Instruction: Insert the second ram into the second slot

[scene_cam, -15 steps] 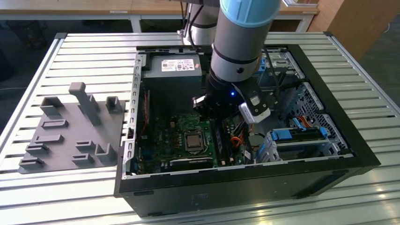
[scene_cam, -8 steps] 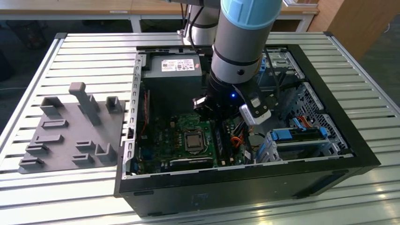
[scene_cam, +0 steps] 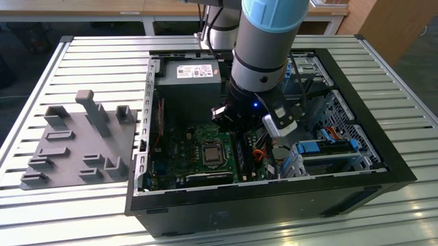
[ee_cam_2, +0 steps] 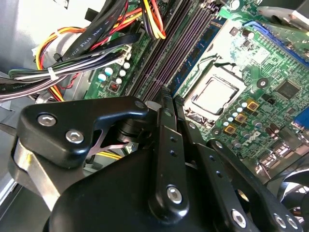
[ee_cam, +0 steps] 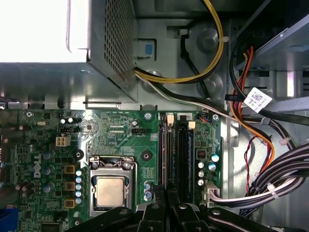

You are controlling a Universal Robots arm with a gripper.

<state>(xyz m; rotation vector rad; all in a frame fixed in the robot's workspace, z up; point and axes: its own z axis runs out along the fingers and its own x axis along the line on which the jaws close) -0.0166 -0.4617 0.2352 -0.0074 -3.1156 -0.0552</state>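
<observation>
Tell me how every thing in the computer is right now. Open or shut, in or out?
Computer case: lying flat, side open.
Processor: in its socket, uncovered.
Blue memory stick: standing in a slot on the board.
Cables: bundled with ties.
Gripper: down inside the case, over the memory slots.

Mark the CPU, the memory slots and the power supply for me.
CPU [ee_cam: 110,192], first wrist view, centre of its metal lid.
Memory slots [ee_cam: 181,154], first wrist view, mid-length of a dark slot.
Power supply [scene_cam: 186,89], exterior view, grey face below its label.
</observation>
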